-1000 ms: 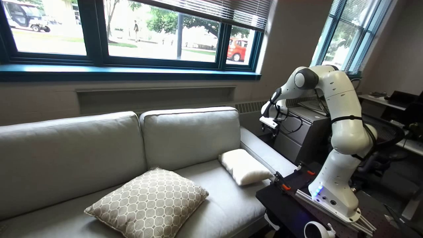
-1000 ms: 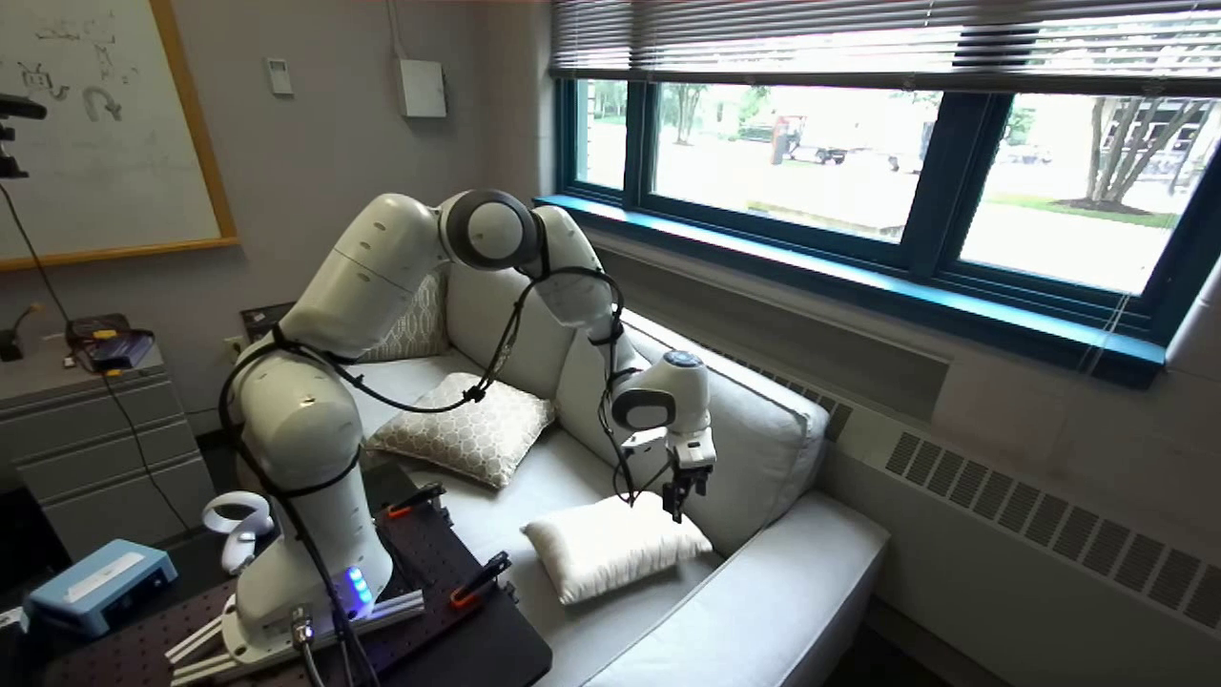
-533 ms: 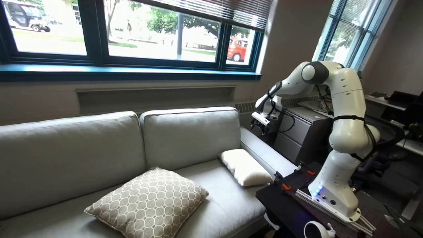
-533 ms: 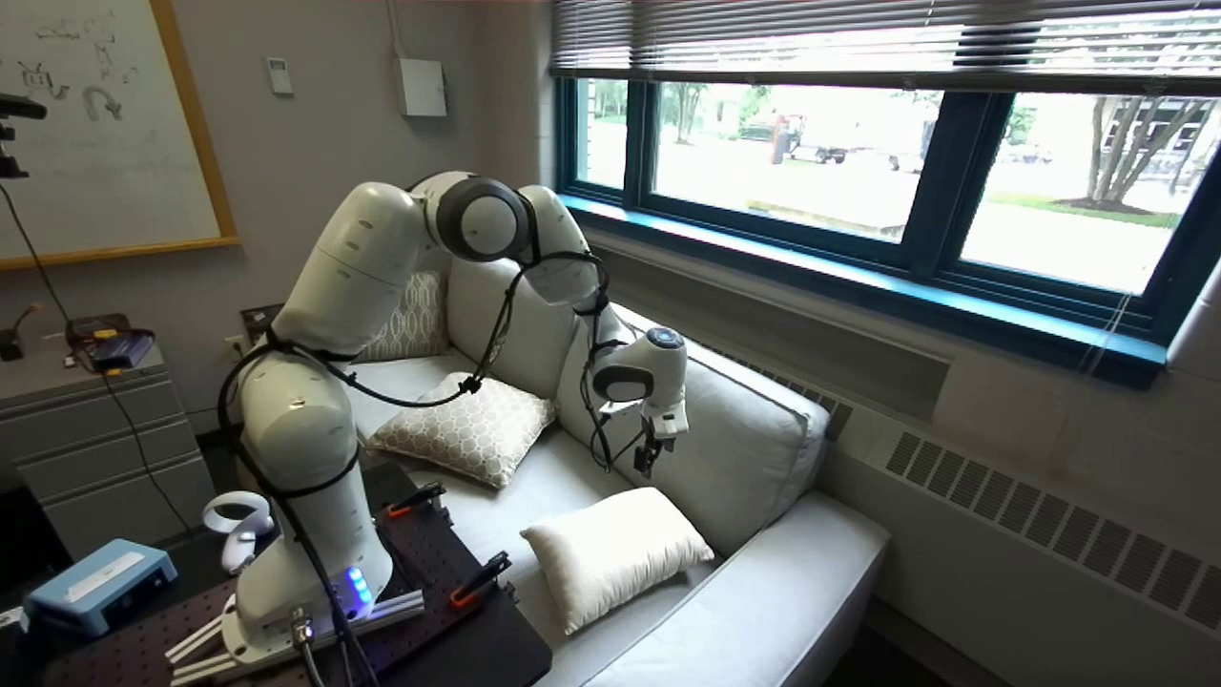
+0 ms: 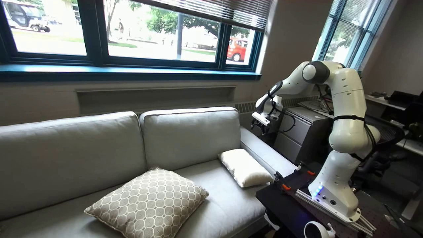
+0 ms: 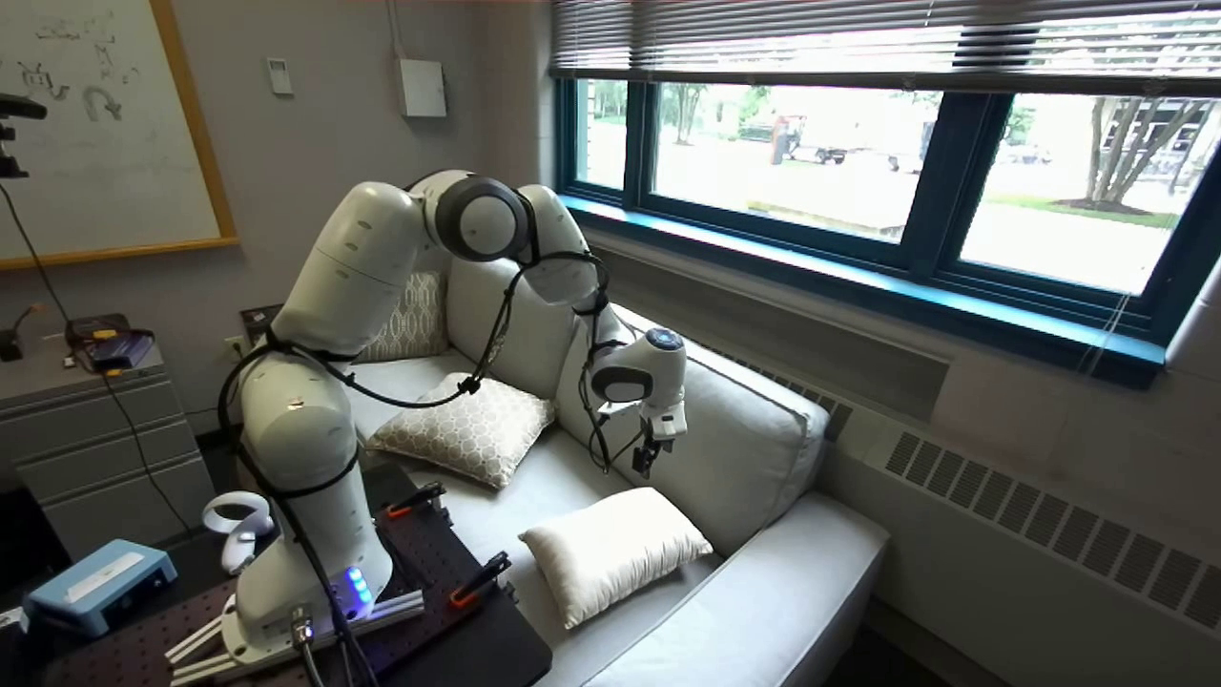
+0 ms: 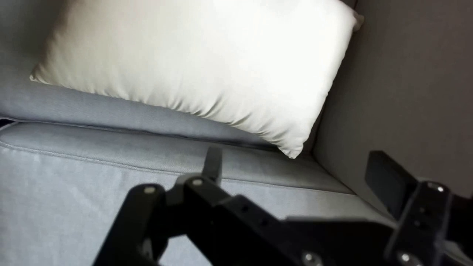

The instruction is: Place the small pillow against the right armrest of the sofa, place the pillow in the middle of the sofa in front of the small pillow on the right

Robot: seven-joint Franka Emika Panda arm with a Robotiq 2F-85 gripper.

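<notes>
We note that the gripper (image 7: 295, 166) has lifted and shifted inward over the last second; it now hangs near the back end of the right armrest (image 6: 763, 601), above it, with no contact that we can see. Its fingers (image 7: 213, 162) stand wide apart and hold nothing. Over the latest half second we record almost no movement.

The small pillow (image 6: 620, 553) has also altered: its front edge has come down a little, and it now lies flat on the sofa (image 5: 191, 138). It sits just beside the right armrest, at an angle to it. In the wrist view, one corner comes nearest the armrest's back end, while a strip of seat (image 7: 147, 118) shows between the two, widening towards the armrest's front end. Whether that corner touches the armrest we cannot tell.

The big patterned pillow (image 5: 152, 201) has not moved; it lies well apart from the right armrest.

In our judgement the small pillow has been let go and the first step is nearly or wholly met, though a nudge may be needed to square it to the armrest. Bringing the big patterned pillow over in front of it appears outstanding.
</notes>
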